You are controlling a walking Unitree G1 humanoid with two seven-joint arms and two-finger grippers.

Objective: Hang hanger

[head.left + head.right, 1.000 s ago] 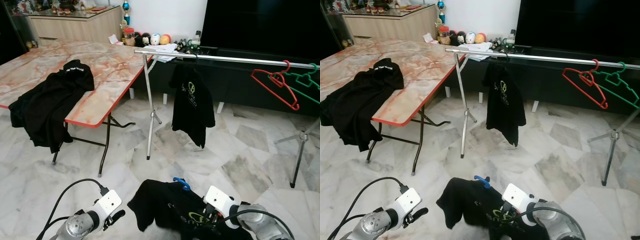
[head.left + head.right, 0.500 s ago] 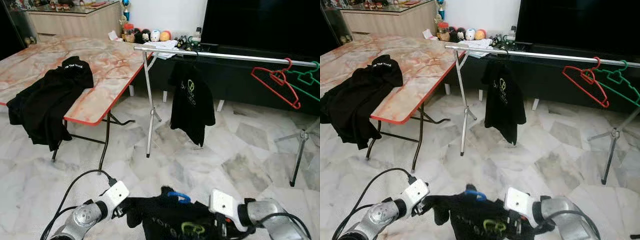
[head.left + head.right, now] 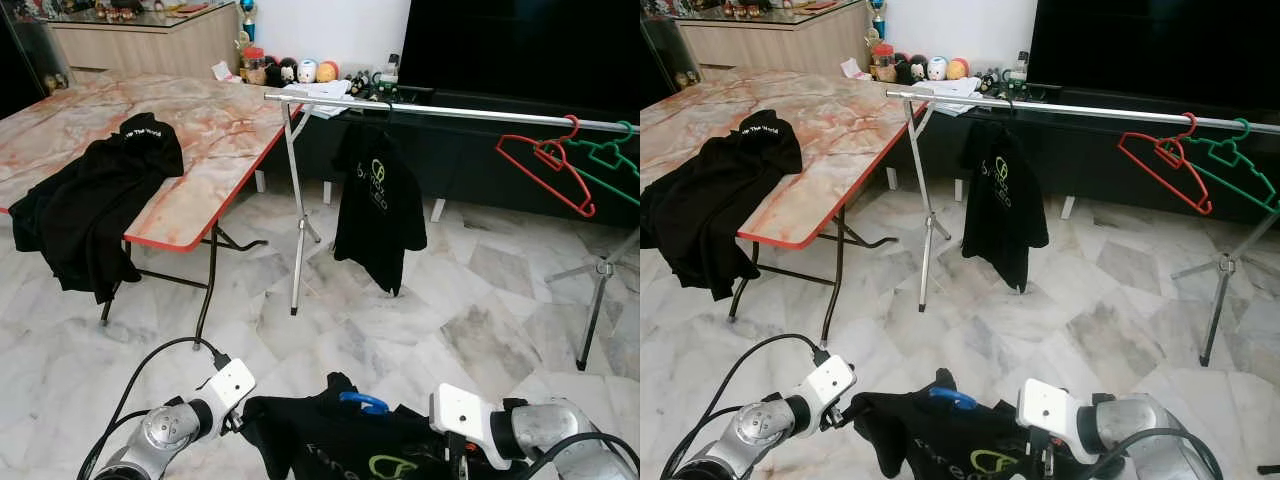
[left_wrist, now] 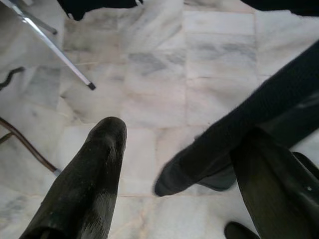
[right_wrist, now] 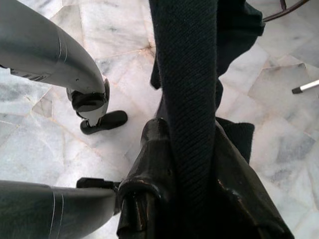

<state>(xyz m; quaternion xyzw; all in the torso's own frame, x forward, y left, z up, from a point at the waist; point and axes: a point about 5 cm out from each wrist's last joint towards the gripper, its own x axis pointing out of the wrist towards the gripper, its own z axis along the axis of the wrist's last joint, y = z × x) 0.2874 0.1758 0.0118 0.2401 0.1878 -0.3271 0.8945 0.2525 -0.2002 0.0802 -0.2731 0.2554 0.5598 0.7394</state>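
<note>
Carry step in hand. Right pincer [image 5: 192,199] clenched on black shirt [image 3: 330,445] with blue hanger [image 3: 363,402]; left pincer [image 4: 179,169] released beside it. Next: raise the hook onto the rail [image 3: 450,112].

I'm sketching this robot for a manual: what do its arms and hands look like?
Both arms are silver metal cylinders with white boxy wrist modules. A black cable loops from the left arm. The left hand and right hand each have two long, glossy black fingers.

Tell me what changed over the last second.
The left gripper moved in to the near edge of the black shirt on its blue hanger, now spread between both arms. The right gripper stays shut on the shirt. Rail, hung shirt and table are unchanged.
</note>
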